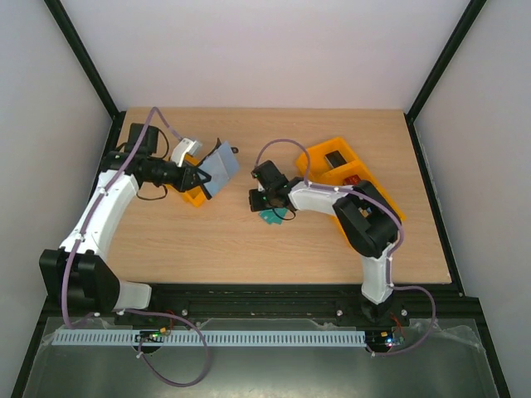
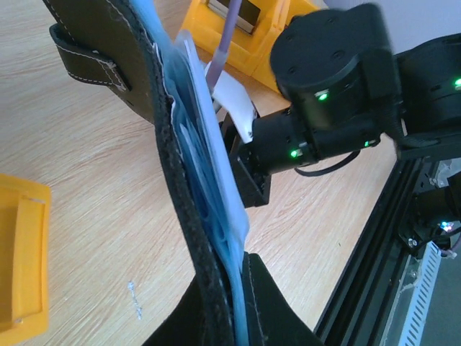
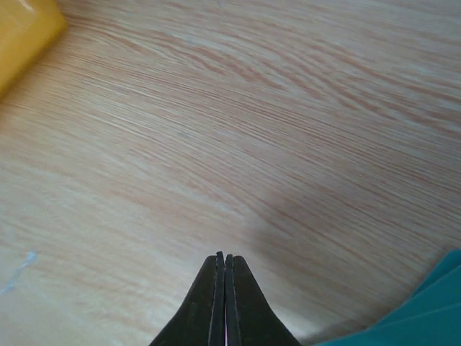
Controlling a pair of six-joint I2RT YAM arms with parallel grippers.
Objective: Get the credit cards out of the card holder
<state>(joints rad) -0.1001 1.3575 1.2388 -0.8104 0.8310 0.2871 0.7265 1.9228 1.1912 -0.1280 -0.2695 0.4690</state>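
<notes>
Saw only bare table [image 3: 216, 144] just ahead of the right gripper [image 3: 225, 288], pinched fully together on nothing. Found teal credit cards [image 3: 425, 317] lying flat just right of its tips. Noted the left gripper [image 2: 230, 317] clamped on the card holder [image 2: 180, 180], black outside, blue-grey inside, raised off the wood. Spotted an orange tray [image 1: 314, 155] farther right, holding a black block [image 1: 338, 157]

The light wooden table [image 1: 249, 257] carries two trays. A small orange tray [image 1: 192, 197] sits left of the middle, toward the far side. A larger orange tray [image 1: 342, 143] lies on the far right, set at an angle. Teal credit cards [image 1: 270, 218] lie flat on the wood near the centre, between the two trays.
</notes>
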